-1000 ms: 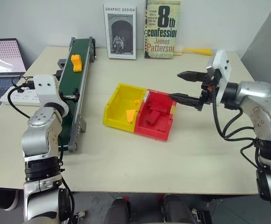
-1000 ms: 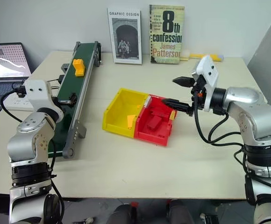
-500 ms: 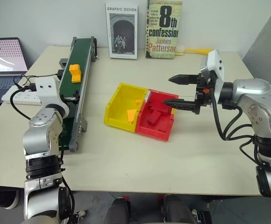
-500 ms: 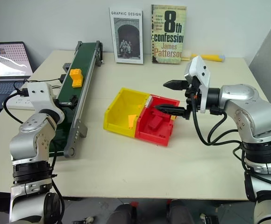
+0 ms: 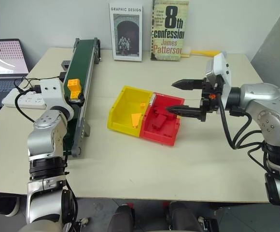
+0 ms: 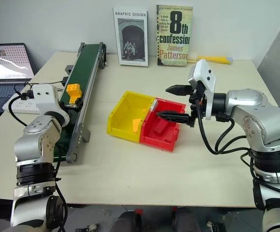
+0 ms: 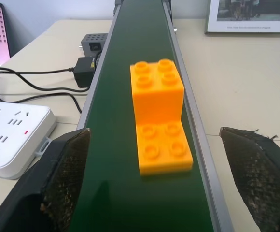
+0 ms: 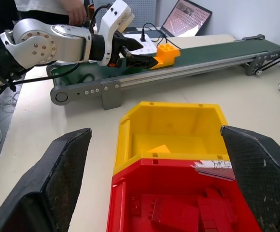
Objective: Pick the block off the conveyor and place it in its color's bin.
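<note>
Probably the block [image 7: 159, 116] will handle easily — it looks like a small hard plastic toy brick, light and stiff, with smooth sides that could slip under a weak pinch. It has a stepped shape, a tall studded part behind and a low studded step toward the left gripper [image 7: 159, 193]. The best hold seems to be across the two flat side walls, fingers square to them, low enough to catch the full width and not just the studs.

The block sits on the dark green belt of the conveyor [image 5: 77, 63], close to its right-hand rail, with the left gripper right at it. From the wrist, that gripper's two black fingers [image 7: 63, 179] stand wide apart, one on each side of the belt, with the block between and just ahead of them — nothing is gripped and neither pad touches the brick.

The right gripper [image 5: 183, 96] hangs above the red bin [image 5: 161, 123], its fingers spread wide and empty. The yellow bin [image 5: 123, 104], joined to the red one, lies beside the conveyor with a few yellow pieces already inside; red blocks [image 8: 178, 210] lie in the red bin
</note>
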### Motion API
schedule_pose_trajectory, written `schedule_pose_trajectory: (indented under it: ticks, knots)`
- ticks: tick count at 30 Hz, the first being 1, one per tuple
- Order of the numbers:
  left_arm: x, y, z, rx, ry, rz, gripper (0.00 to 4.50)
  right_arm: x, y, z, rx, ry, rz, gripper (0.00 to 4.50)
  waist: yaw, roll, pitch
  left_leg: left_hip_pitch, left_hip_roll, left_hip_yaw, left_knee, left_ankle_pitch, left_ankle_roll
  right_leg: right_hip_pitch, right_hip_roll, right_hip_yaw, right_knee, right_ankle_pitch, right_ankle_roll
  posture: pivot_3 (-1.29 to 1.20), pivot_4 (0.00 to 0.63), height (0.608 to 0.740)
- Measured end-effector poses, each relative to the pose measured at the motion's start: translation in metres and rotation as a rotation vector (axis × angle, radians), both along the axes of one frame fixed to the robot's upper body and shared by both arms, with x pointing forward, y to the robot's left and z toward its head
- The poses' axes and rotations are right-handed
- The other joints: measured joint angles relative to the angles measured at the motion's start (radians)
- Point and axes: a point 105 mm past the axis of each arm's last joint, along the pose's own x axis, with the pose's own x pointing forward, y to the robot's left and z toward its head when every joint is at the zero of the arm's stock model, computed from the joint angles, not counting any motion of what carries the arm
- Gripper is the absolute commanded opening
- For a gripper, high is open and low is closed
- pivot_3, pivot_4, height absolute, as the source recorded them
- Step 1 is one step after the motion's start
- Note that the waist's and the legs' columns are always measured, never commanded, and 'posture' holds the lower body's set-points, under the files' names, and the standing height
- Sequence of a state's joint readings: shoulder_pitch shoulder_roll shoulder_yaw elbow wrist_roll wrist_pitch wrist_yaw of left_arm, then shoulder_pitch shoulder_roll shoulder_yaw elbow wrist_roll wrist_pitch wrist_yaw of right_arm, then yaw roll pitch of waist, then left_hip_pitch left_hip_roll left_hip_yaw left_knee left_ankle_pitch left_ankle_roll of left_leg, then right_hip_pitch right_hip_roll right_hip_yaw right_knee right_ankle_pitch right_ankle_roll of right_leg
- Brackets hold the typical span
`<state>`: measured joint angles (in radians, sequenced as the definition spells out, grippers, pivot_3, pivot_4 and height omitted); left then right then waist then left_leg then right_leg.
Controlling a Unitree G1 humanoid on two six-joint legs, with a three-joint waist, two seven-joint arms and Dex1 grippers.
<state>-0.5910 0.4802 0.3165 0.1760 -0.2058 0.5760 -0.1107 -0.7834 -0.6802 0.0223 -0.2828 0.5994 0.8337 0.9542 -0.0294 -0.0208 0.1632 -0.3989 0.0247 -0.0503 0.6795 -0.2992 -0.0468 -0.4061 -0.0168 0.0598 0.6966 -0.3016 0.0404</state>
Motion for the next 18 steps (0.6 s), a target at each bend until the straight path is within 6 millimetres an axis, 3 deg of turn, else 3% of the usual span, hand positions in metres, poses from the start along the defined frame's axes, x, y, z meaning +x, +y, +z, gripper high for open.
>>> schedule_pose_trajectory:
  ticks: [11,18]
  knots:
    - [0.003,-0.003,-0.001,-0.037,-0.007,0.000,1.61,-0.001,-0.003,-0.001,-0.009,-0.001,-0.025,4.50,0.000,0.000,0.000,0.000,0.000,0.000,0.000,0.000,0.000,0.000,0.000,0.000,0.000,0.000,0.000,0.00,0.150,0.740]
    - [0.007,-0.018,0.003,-0.081,-0.002,-0.071,1.52,0.001,-0.005,0.000,-0.005,-0.009,-0.052,4.50,0.000,0.000,0.000,0.000,0.000,0.000,0.000,0.000,0.000,0.000,0.000,0.000,0.000,0.000,0.000,0.00,0.150,0.740]
